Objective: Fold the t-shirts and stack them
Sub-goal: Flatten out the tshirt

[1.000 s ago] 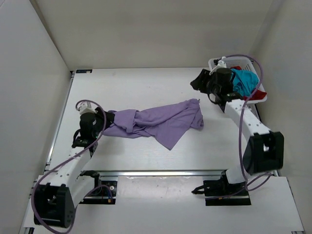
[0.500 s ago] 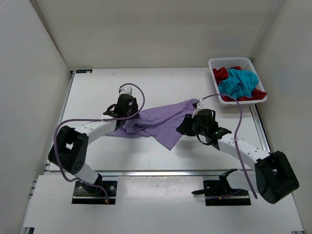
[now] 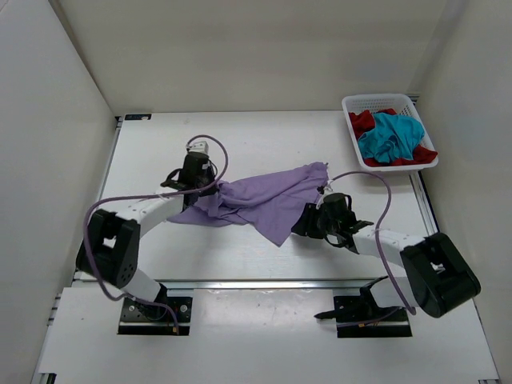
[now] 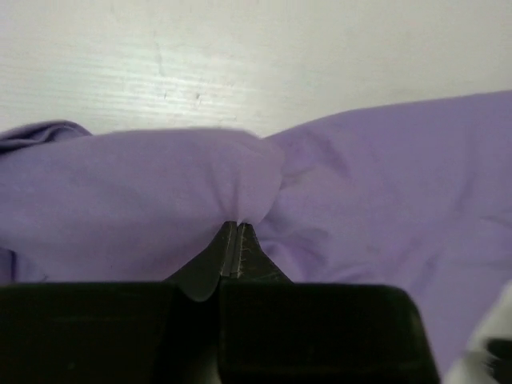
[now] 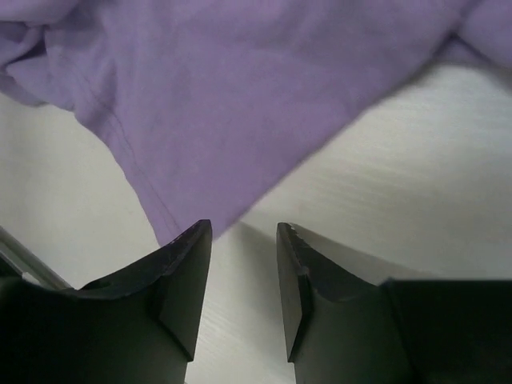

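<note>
**Status: Lavender Shirt Pinched at Left, Right Jaws Apart at Its Near Corner**

1. Left gripper (image 4: pixel 238 228). In the left wrist view you see the two fingers pressed flat against each other, with a puckered fold of the lavender t-shirt (image 3: pixel 264 200) caught at their tips. In the top view this grip sits at the shirt's left end, where the cloth bunches.

2. Right gripper (image 5: pixel 244 232). In the right wrist view you see the jaws standing partly apart over bare table (image 3: pixel 264 136), with nothing between them. The stitched hem at the shirt's pointed near corner lies just ahead of the fingertips, close against one of them. You cannot tell whether it touches.

3. Lavender t-shirt. It lies crumpled and unfolded across the middle of the table, between the two grippers.

4. Remaining shirts. The teal t-shirt (image 3: pixel 390 136) lies on top of the red t-shirt (image 3: pixel 362 122) inside the white basket (image 3: pixel 376 100) at the far right corner, well apart from both grippers.
</note>
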Controlling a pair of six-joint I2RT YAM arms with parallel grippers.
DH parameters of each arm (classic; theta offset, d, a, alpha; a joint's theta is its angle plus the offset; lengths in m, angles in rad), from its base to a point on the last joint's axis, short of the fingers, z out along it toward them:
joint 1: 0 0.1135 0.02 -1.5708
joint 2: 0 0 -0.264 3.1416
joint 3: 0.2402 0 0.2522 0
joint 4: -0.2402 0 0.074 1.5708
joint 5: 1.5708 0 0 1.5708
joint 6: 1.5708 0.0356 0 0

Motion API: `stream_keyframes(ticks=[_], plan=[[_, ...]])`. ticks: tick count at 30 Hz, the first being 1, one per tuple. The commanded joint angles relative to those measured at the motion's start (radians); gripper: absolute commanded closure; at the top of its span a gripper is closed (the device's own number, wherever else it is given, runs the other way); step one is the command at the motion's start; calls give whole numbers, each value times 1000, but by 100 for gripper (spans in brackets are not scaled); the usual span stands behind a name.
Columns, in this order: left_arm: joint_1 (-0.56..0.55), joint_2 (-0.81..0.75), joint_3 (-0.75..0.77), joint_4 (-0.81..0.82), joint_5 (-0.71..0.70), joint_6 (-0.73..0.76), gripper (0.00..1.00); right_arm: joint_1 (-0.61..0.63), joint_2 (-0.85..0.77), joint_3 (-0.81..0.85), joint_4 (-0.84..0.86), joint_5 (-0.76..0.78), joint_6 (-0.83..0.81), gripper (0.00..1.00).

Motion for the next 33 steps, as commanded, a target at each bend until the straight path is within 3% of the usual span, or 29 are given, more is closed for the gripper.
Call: stream_keyframes(ticks=[1,6,10,13,18,19,20,23,25,28,30,31,33], plan=[[69,-172,53,17,147,-62,100,30,76,75,58,58,0,62],[255,-385,-43,45,313,-150,100,53,207,174,29,161,-23,65],[382,-584,-207,17,332,-200,97,26,260,205,-3,177,-27,98],[439,-760,-351,-51,239,-248,95,3,215,184,1,180,-17,100],[323,-859,-330,-320,-27,-241,98,-49,-12,83,-75,215,3,100],[297,-888,-364,-335,-18,-254,95,-83,-99,48,-98,215,11,100],[280,-919,-410,-361,-19,-268,86,-103,-170,35,-109,214,3,100],[250,-994,-525,-369,22,-353,84,-213,-287,10,-213,174,-17,100],[253,-1003,-546,-380,16,-375,82,-212,-319,-3,-239,181,-15,100],[247,-1005,-510,-415,-10,-348,65,-217,-348,-3,-268,191,-13,85],[241,-1011,-485,-432,-61,-328,45,-230,-367,-14,-278,192,-17,77],[240,-1015,-475,-426,-84,-291,28,-238,-385,-8,-266,191,-10,72],[243,-1014,-406,-408,-105,-249,19,-238,-404,-3,-252,181,-10,64]])
